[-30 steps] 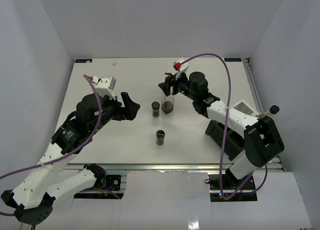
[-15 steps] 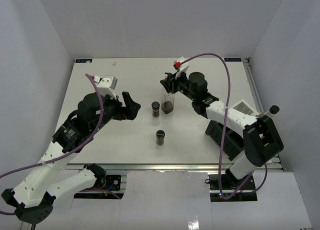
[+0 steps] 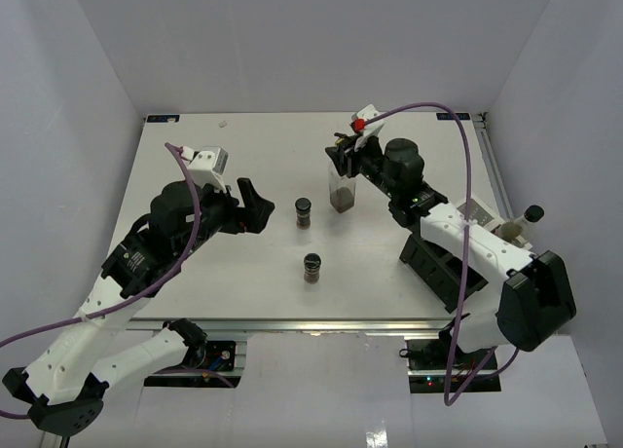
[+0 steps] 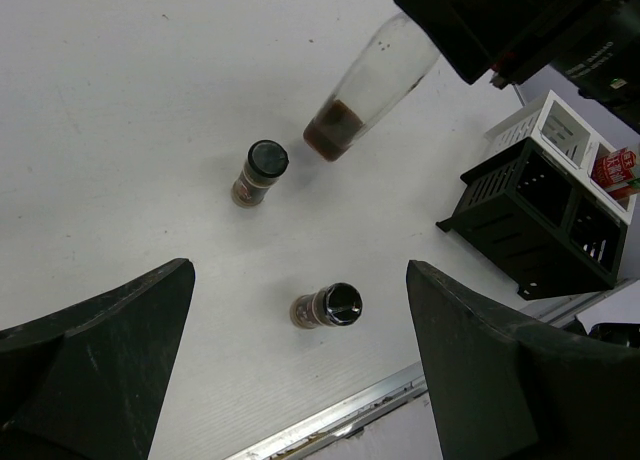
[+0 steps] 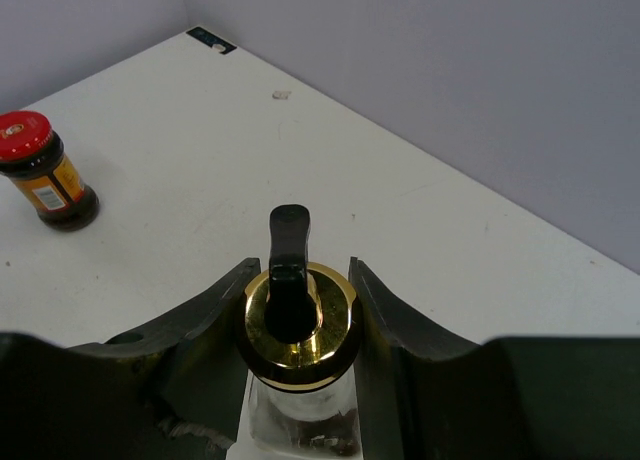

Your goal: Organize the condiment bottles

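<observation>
My right gripper [image 3: 343, 162] [image 5: 300, 280] is shut on the gold top of the clear bottle [image 3: 342, 193] [image 5: 300, 315], which holds dark liquid and hangs upright over the middle back of the table. The bottle also shows in the left wrist view [image 4: 365, 90]. Two small black-lidded jars stand apart on the table, one [image 3: 304, 212] [image 4: 260, 170] left of the bottle and one [image 3: 312, 267] [image 4: 328, 305] nearer the front. My left gripper [image 3: 255, 206] [image 4: 298, 270] is open and empty, left of the jars. A red-capped jar [image 5: 40, 170] stands on the table. The tall dark bottle [image 3: 529, 216] [image 4: 613, 167] stands at the right.
A black open-topped box [image 3: 438, 263] [image 4: 530, 220] with compartments sits at the front right beside my right arm, with a white part [image 4: 560, 130] behind it. White walls close in the table [image 3: 243, 156] on three sides.
My right gripper has carried the gold-topped bottle a little to the right and back, away from the far small jar. The left arm and both small jars have not moved.
</observation>
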Tool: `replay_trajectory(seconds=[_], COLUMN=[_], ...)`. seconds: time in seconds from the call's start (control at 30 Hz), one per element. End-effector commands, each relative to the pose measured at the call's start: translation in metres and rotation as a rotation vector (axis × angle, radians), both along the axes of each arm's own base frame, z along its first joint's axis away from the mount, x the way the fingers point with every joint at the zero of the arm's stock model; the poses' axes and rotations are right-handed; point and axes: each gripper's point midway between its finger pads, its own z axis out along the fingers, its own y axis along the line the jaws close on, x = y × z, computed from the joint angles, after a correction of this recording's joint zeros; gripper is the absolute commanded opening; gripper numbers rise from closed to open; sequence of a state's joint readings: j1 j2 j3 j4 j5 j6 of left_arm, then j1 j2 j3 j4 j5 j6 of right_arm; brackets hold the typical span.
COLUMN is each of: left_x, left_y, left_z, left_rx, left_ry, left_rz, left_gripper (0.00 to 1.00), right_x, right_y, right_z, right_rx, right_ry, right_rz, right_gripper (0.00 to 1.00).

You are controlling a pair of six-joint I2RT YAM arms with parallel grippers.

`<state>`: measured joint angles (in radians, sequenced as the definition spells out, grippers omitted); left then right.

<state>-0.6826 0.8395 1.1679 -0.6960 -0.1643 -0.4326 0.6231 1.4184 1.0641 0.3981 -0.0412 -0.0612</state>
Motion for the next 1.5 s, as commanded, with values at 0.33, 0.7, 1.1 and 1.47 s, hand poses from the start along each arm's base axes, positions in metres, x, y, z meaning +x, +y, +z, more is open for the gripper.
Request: replay_trajectory(seconds=[0.33, 0.7, 1.1, 1.47], left_x=[0.000, -0.003, -0.006, -0.003], left_y=[-0.005, -0.007, -0.004, -0.004], left_z=[0.016, 0.014, 0.015, 0.016], left_rx=[-0.043, -0.053, -0.045, -0.036], left_ry=[-0.017, -0.002, -0.006, -0.009], left_rz=[-0.014, -0.026, -0.026, -0.024], left_gripper=[0.98, 0.98, 0.98, 0.98], right_x=[-0.020, -0.043, -0.060, -0.056], right_y=[-0.072, -0.174, -0.293, -0.331], right_z=[0.142, 0.190, 0.167, 0.144], right_rx=[0.100, 0.048, 0.008, 0.040], right_ry=[-0.205, -0.175, -0.091, -0.042], right_rz=[-0.256, -0.606, -0.952, -1.118], right_gripper=[0.08, 0.08, 0.08, 0.08])
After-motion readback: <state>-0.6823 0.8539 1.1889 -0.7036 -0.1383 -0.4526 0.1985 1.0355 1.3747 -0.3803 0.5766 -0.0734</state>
